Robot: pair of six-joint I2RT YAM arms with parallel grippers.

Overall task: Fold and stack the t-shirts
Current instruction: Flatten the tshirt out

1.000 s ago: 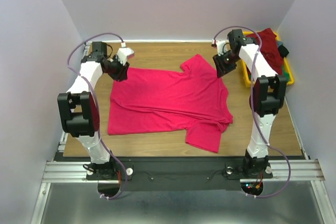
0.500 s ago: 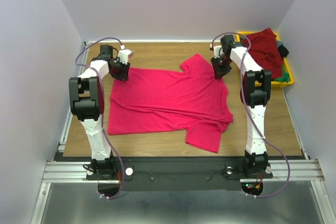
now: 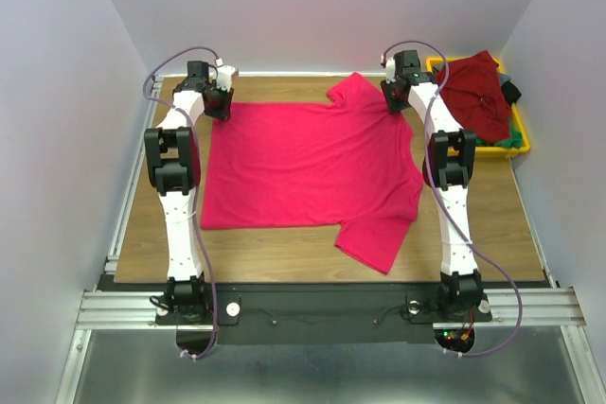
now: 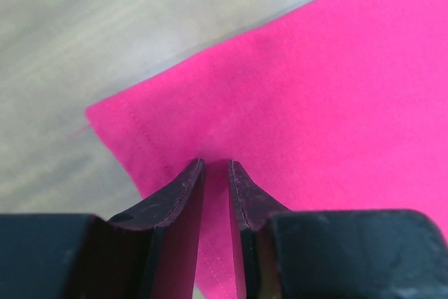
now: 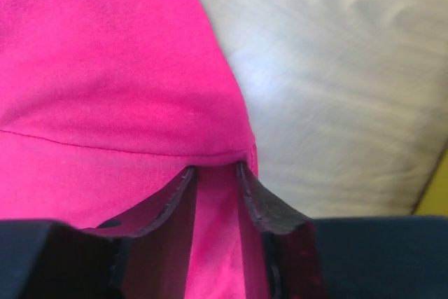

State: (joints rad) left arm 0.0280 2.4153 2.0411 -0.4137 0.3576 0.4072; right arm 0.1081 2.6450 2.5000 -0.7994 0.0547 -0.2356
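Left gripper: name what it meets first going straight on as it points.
The left gripper stands slightly open over the crimson t-shirt near its corner, so cloth comes first; beyond the hem, probably the wooden table.

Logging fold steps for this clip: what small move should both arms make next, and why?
Probably back off a little to leave the shirt lying flat: the left gripper and right gripper each stand slightly open at the far edge of the crimson t-shirt, which lies spread flat.

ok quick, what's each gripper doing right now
left gripper: slightly open over a corner of the pink shirt
right gripper: slightly open over the same shirt
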